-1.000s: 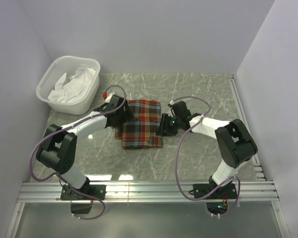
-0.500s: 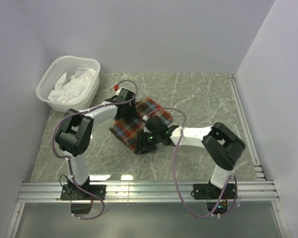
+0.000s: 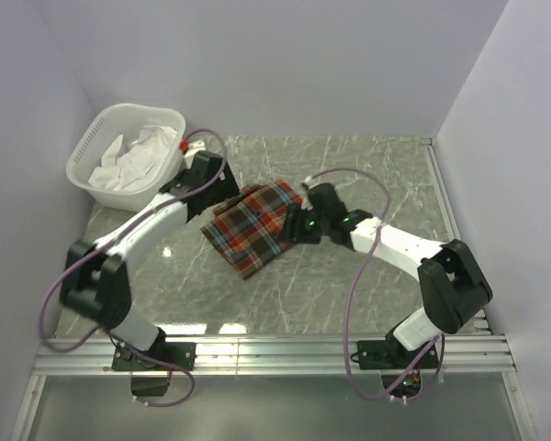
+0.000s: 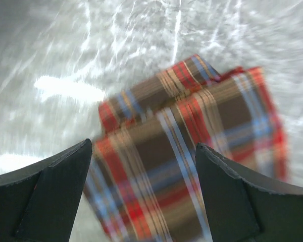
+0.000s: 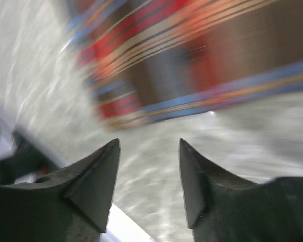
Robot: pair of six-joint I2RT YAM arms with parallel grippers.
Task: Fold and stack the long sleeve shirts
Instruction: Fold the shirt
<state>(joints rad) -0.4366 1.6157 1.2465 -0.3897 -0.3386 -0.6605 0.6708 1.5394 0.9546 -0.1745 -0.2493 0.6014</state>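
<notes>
Top external view: one plaid shirt (image 3: pixel 254 227) is seen folded into a small flat pack in the middle of the grey marble table (image 3: pixel 386 175). The pack is turned on a slant, so one corner is pointed to the near side and one to the far side. The left gripper (image 3: pixel 216 184) is held just beside the far left edge of the shirt. The right gripper (image 3: pixel 300 223) is held just beside its right edge, so the shirt is found between the two. Whether either one is touching the cloth cannot be told from above. A white basket (image 3: pixel 81 158) is set at the far left corner of the table, well apart from the shirt, and white cloth (image 3: pixel 138 152) is piled inside it. In the left wrist view, the two dark fingers (image 4: pixel 50 196) are spread wide and nothing is gripped. The red, blue and brown checks of the shirt are seen blurred below and ahead of them. In the right wrist view, the fingers (image 5: pixel 91 186) are parted too, only bare table is seen in the gap, and the shirt is seen blurred farther ahead, not held.
</notes>
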